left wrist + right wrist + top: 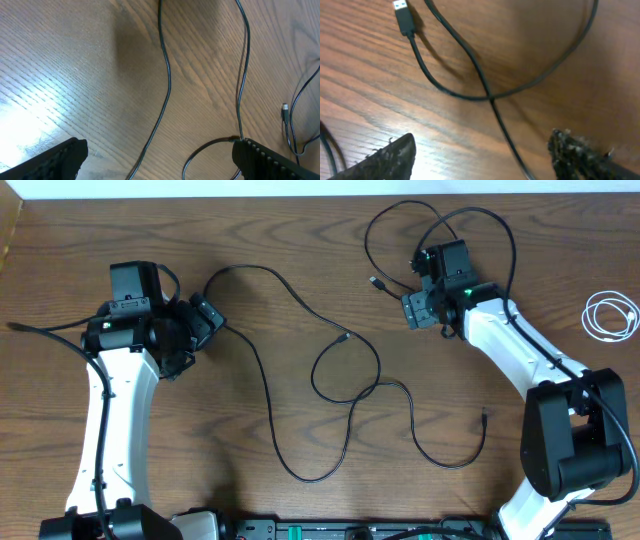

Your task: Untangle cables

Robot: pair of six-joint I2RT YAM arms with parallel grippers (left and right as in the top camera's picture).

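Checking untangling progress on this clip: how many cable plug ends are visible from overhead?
3. One plug end lies mid-table, one near the top, right of centre, and one at lower right. More may be hidden.

Two black cables (169,80) across the wooden table (60,60), beneath the wide-spread left tool (157,147)

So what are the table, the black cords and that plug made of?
Table: looks like wood or wood-look laminate, brown with grain lines and a soft sheen. Black cords: likely rubbery plastic sheath, smooth, bending in loose loops. Plug: black plastic body, shiny metal tip.
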